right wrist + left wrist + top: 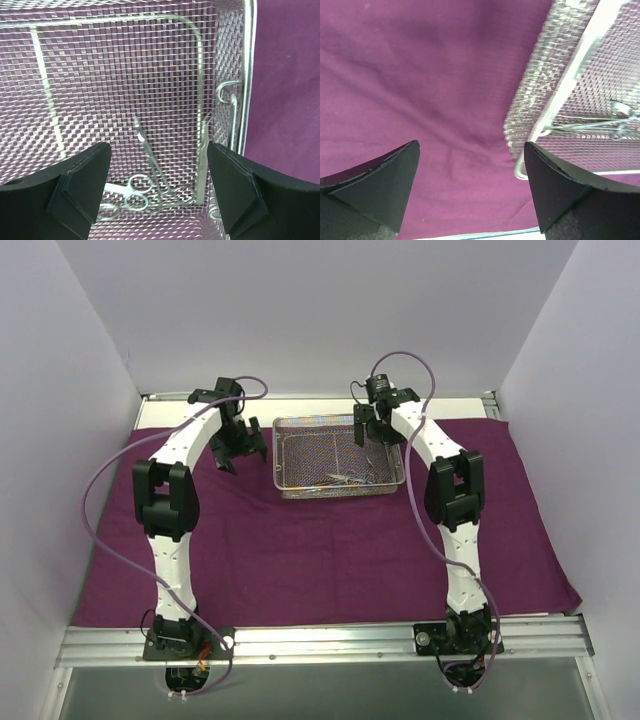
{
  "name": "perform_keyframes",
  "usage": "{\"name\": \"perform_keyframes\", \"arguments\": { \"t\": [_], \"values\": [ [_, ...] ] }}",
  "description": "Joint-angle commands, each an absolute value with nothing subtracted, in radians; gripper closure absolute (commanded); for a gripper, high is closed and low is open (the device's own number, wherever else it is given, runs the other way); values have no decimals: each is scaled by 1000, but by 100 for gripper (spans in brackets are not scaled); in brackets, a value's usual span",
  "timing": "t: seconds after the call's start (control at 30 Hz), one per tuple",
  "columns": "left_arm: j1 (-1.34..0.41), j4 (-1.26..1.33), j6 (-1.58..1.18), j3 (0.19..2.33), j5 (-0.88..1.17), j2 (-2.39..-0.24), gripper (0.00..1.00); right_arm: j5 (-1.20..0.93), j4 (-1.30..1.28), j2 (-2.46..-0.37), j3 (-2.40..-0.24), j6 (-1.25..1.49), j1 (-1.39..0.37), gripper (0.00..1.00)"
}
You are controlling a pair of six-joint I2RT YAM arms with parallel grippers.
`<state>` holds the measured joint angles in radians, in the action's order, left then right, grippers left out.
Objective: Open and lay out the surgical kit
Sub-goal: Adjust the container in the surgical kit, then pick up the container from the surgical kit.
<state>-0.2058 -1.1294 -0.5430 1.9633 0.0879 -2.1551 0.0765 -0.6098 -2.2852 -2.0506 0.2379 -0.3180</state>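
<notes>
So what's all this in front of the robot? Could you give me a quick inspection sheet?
Surface: purple cloth wrap spread open, slightly creased.
Job's things: wire-mesh tray sits on the cloth; scissor-like instruments lie inside it, none laid out yet.
Clutter: nothing seen.
Grippers: left gripper open, over the cloth beside the tray's left wall; right gripper open, above the tray's inside.
Cables: purple cables loop off both arms.
Surroundings: white walls on three sides; metal rail along the near edge.
</notes>
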Motion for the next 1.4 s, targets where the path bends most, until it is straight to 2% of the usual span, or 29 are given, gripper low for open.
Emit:
{"name": "perform_keyframes", "arguments": {
  "t": [0.0, 0.23, 0.43, 0.67, 0.8, 0.97, 1.03, 1.07, 1.13, 1.17, 1.2, 1.23, 1.27, 1.3, 1.37],
  "values": [
    [-227, -1080, -558, 2034, 120, -2146, 6, 22, -611, -2163, -2065, 268, -298, 20],
    [-258, -1111, -561, 2140, 140, -2224, 6, 86, -695, -2169, -2149, 293, -247, 17],
    [-270, -1129, -568, 2206, 138, -2290, 5, 66, -696, -2204, -2092, 261, -203, 11],
    [-288, -1164, -568, 2287, 141, -2381, 7, -6, -655, -2272, -2085, 239, -199, 12],
    [-296, -1163, -568, 2318, 162, -2413, 18, -47, -649, -2309, -2094, 244, -199, 18],
    [-298, -1157, -571, 2362, 187, -2448, 46, -67, -646, -2348, -2095, 245, -201, 24],
    [-298, -1161, -571, 2379, 199, -2462, 55, -71, -646, -2356, -2094, 245, -201, 28],
    [-298, -1163, -571, 2390, 204, -2474, 64, -75, -640, -2364, -2094, 245, -201, 30],
    [-298, -1167, -568, 2421, 221, -2487, 72, -83, -638, -2370, -2097, 248, -202, 39],
    [-298, -1169, -566, 2433, 228, -2497, 81, -89, -637, -2378, -2109, 249, -204, 46],
    [-298, -1170, -561, 2459, 233, -2502, 87, -92, -640, -2381, -2121, 250, -206, 59],
    [-298, -1178, -560, 2474, 235, -2505, 96, -95, -644, -2385, -2134, 255, -207, 66],
    [-298, -1183, -558, 2489, 235, -2511, 98, -95, -652, -2393, -2167, 256, -213, 72],
    [-298, -1183, -551, 2505, 235, -2513, 98, -92, -656, -2398, -2184, 258, -216, 83],
    [-298, -1190, -548, 2548, 233, -2510, 98, -80, -673, -2404, -2247, 261, -232, 89]
  ]
}}
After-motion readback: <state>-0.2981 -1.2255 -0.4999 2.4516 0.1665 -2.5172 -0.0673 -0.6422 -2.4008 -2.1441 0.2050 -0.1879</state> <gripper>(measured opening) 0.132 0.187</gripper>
